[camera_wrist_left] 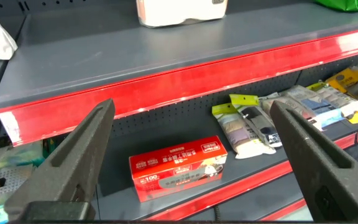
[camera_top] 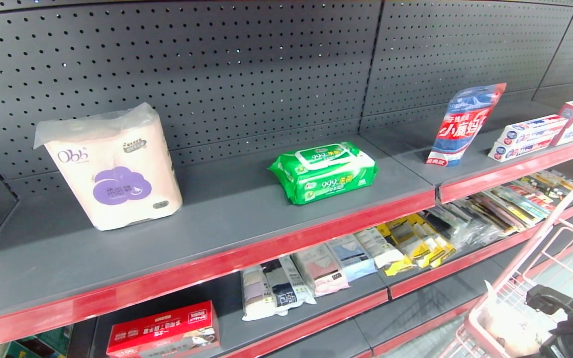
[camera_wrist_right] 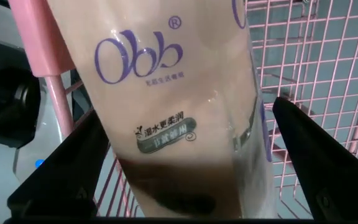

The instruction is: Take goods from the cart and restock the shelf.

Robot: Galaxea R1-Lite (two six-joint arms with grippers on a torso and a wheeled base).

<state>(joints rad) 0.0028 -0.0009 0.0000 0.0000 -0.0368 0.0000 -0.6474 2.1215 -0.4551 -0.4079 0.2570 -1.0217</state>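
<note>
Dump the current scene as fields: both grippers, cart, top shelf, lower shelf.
left gripper: open, empty, facing the shelf front
right gripper: open, fingers either side of the cart toilet paper pack, not closed on it
cart: pink wire, holds that pack
top shelf: shelved toilet paper pack, green wipes pack, blue-red pouch, toothpaste boxes
lower shelf: red box, flat bagged packs
</note>
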